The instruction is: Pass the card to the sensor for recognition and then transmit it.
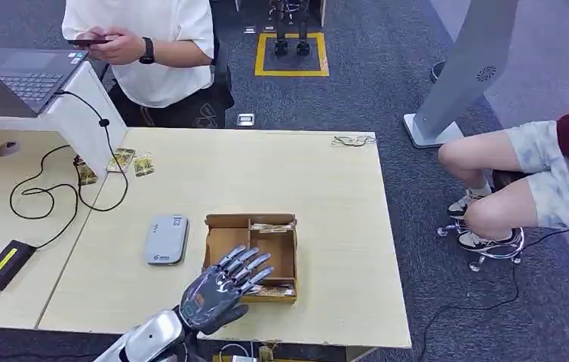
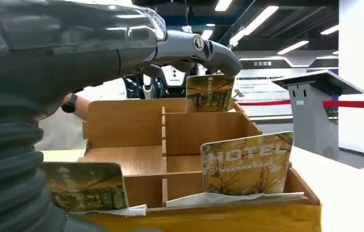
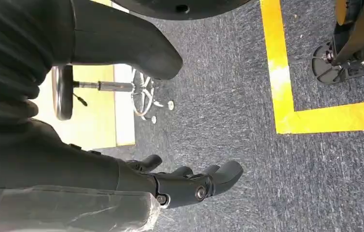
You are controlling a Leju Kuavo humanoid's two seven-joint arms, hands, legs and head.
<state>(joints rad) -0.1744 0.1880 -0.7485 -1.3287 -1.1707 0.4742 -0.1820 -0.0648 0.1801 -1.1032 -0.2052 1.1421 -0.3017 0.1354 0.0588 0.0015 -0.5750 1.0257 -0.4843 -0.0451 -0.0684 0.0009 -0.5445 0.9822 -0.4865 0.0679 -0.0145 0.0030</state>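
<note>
Standing on grey carpet (image 1: 387, 75), pale wooden table (image 1: 342, 211) bears box (image 1: 217, 237).

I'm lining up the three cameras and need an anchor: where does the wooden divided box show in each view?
Head view: the wooden box sits on the table, near its front edge, partly under the left hand.
Left wrist view: the box faces the camera close up, cards standing in it.
Right wrist view: not in it; carpet and yellow floor tape.
Shared landmark: the HOTEL card at the box's near edge, also seen from the head.
</note>
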